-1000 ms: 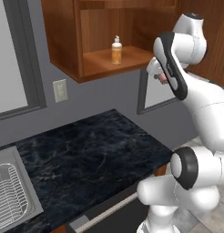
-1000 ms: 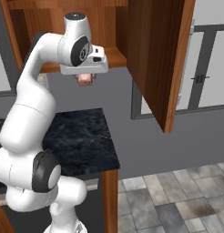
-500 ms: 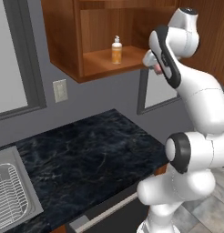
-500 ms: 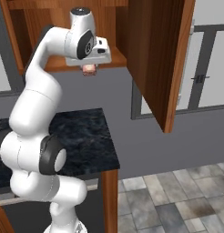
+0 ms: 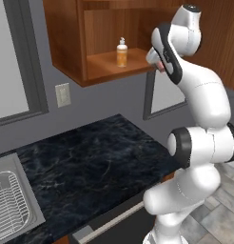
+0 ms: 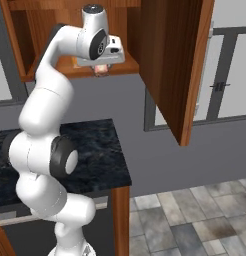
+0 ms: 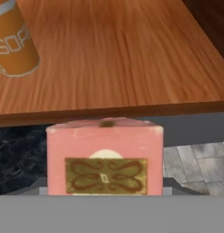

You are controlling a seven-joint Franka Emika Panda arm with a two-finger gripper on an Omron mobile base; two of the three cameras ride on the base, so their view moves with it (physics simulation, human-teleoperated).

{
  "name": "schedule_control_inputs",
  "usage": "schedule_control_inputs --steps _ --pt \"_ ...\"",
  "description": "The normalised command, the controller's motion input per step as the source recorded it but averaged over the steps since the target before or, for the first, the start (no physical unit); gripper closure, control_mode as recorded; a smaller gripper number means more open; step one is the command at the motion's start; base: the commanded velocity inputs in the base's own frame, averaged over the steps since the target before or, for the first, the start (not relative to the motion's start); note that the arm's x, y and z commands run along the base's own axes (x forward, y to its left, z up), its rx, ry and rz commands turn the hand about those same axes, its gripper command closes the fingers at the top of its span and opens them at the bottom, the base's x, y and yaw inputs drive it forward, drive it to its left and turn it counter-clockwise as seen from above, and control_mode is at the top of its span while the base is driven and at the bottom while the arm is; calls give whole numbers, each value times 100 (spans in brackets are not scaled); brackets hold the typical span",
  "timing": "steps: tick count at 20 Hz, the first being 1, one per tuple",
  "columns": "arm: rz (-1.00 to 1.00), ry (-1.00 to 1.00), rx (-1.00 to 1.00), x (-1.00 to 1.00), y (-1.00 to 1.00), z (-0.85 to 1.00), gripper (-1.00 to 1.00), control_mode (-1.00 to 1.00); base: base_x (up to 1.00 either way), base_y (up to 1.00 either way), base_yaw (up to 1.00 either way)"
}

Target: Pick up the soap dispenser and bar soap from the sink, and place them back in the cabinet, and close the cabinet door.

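The orange soap dispenser (image 5: 121,52) with its white pump stands upright on the bottom shelf of the open cabinet (image 5: 66,43); its base (image 7: 13,43) sits at the top left of the hand view. My gripper (image 6: 100,70) is shut on the bar soap (image 7: 104,157), a pink block with a patterned label, held just in front of and slightly below the shelf's front edge. The soap's pink tip (image 5: 160,64) peeks out under the hand, right of the dispenser. The cabinet door (image 6: 175,65) hangs wide open to the right. A corner of the sink (image 5: 14,205) shows at lower left.
A dark marbled counter (image 5: 100,162) runs below the cabinet, ending at a wooden base cabinet side (image 6: 120,215). A wall outlet (image 5: 63,94) sits under the cabinet. Grey-framed windows (image 6: 230,75) lie behind the open door. Bare shelf wood (image 7: 123,54) stretches right of the dispenser.
The arm has lifted the hand with the bar soap up and closer to the shelf's front edge. The dispenser and door have stayed put.
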Motion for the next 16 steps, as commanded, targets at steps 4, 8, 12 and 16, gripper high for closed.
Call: schedule_control_inputs --steps 4,8,12,16 --pt "0 -11 0 23 0 0 100 -100 0 0 0" --pt "0 -13 1 18 0 0 100 -100 0 0 0" --pt "0 -15 2 15 0 0 100 -100 0 0 0" --pt "0 -16 3 14 0 0 100 -100 0 0 0"
